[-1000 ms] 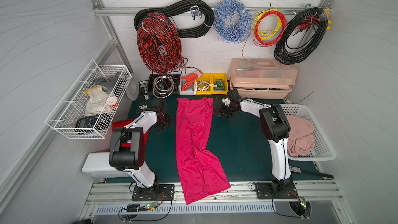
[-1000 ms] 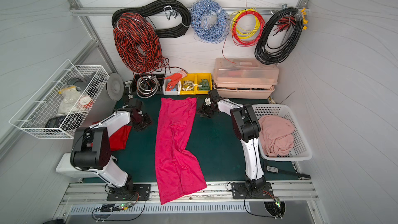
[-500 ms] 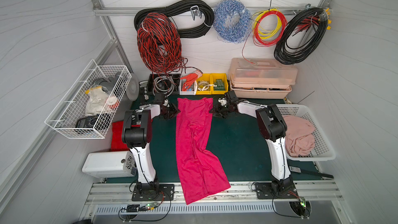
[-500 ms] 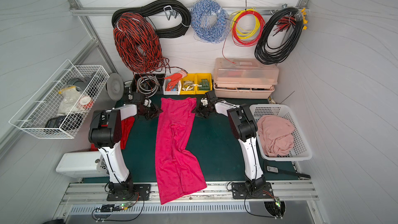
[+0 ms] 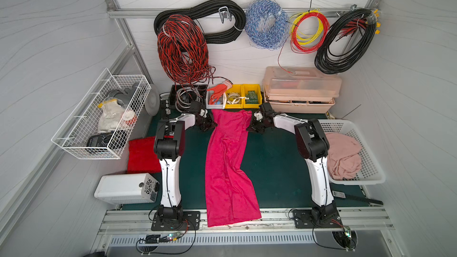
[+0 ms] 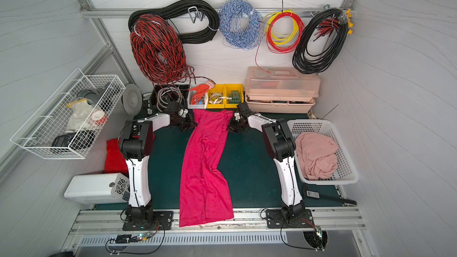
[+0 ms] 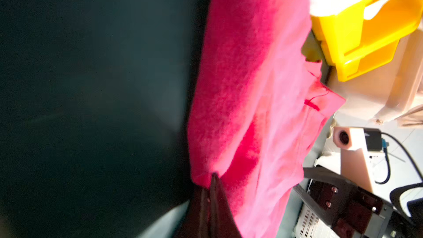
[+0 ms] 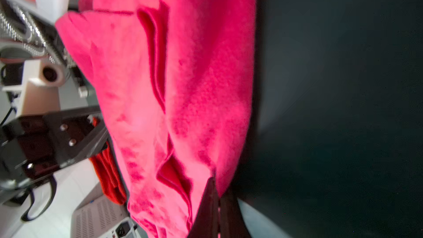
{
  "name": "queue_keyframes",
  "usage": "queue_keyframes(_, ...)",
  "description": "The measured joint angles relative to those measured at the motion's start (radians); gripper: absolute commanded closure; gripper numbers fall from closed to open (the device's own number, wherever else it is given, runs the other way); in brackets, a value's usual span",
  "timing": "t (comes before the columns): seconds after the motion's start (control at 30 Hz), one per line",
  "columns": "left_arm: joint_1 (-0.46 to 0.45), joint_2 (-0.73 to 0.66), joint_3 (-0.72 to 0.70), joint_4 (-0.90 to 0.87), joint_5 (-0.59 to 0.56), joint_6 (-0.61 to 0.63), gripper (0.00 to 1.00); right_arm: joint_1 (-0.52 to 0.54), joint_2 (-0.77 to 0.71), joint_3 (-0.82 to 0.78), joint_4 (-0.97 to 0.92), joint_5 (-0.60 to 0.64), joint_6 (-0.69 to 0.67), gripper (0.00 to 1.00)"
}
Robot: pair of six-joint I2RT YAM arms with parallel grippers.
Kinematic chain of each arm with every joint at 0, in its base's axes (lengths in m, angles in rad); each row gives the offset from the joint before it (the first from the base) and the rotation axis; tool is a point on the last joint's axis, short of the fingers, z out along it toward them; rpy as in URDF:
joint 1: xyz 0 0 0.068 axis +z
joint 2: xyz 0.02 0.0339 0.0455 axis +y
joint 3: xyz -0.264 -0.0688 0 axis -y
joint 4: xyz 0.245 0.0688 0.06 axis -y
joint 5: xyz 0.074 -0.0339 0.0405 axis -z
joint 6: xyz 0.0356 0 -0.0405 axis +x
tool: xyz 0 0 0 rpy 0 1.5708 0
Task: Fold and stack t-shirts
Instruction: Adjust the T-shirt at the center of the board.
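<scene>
The left gripper is pressed together, pinching one long edge of the magenta-pink t-shirt close to its far end. The right gripper is likewise clamped on the opposite long edge, at about the same height along the cloth, so the 2 face each other across the shirt. The shirt is folded into 1 long narrow strip down the middle of the dark green surface. Its far end lies just in front of the yellow bins, and its near end lies over the metal rail. The red t-shirt lies folded at the surface's left edge, partly hidden behind the left arm and well apart from the strip.
</scene>
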Motion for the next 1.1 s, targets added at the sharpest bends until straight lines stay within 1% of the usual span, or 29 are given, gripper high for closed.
queue_keyframes(0.1, -0.031, 0.043, 0.076, -0.028, -0.013, -0.018, 1.0, -0.052, 0.01, 0.049, -0.059, 0.042, -0.026, 0.95)
queue_keyframes(0.2, -0.037, 0.066, 0.119, -0.062, -0.019, -0.029, 1.0, -0.093, 0.034, 0.1, -0.098, 0.06, -0.043, 0.95)
queue_keyframes(0.3, -0.032, 0.088, 0.159, -0.083, -0.014, -0.036, 1.0, -0.114, 0.076, 0.175, -0.184, 0.031, -0.048, 0.92)
queue_keyframes(0.33, -0.03, 0.094, 0.169, -0.087, -0.011, -0.037, 1.0, -0.116, 0.087, 0.205, -0.221, 0.034, -0.049, 0.88)
queue_keyframes(0.4, -0.026, 0.103, 0.182, -0.088, -0.004, -0.042, 1.0, -0.114, 0.109, 0.258, -0.286, 0.032, -0.05, 0.7)
queue_keyframes(0.43, -0.024, 0.106, 0.186, -0.088, -0.003, -0.044, 1.0, -0.114, 0.115, 0.28, -0.313, 0.024, -0.051, 0.66)
queue_keyframes(0.6, -0.014, 0.117, 0.198, -0.085, 0.014, -0.055, 1.0, -0.115, 0.121, 0.304, -0.348, -0.003, -0.056, 0.57)
queue_keyframes(0.67, -0.009, 0.122, 0.202, -0.078, 0.019, -0.062, 1.0, -0.115, 0.121, 0.308, -0.354, -0.008, -0.057, 0.5)
queue_keyframes(0.77, 0.003, 0.123, 0.203, -0.072, 0.023, -0.066, 1.0, -0.115, 0.115, 0.299, -0.348, -0.019, -0.06, 0.46)
queue_keyframes(0.83, 0.011, 0.123, 0.201, -0.069, 0.023, -0.064, 0.67, -0.115, 0.09, 0.254, -0.31, -0.023, -0.076, 0.4)
queue_keyframes(0.87, 0.016, 0.121, 0.195, -0.059, 0.034, -0.067, 0.48, -0.115, 0.075, 0.228, -0.288, -0.022, -0.087, 0.37)
queue_keyframes(0.93, 0.023, 0.091, 0.163, -0.021, 0.043, -0.061, 0.22, -0.114, 0.031, 0.159, -0.241, -0.002, -0.109, 0.34)
queue_keyframes(0.97, 0.029, 0.055, 0.125, -0.002, 0.038, -0.059, 0.04, -0.116, -0.002, 0.109, -0.218, 0.012, -0.119, 0.25)
queue_keyframes(1.0, 0.033, 0.027, 0.095, 0.005, 0.033, -0.055, 0.01, -0.116, -0.027, 0.071, -0.205, 0.023, -0.126, 0.09)
queue_keyframes(1.03, 0.039, -0.005, 0.061, 0.011, 0.028, -0.051, 0.0, -0.116, -0.053, 0.039, -0.193, 0.029, -0.135, 0.02)
queue_keyframes(1.1, 0.051, -0.066, -0.005, -0.005, 0.001, -0.034, 0.0, -0.115, -0.11, -0.025, -0.183, 0.051, -0.15, 0.01)
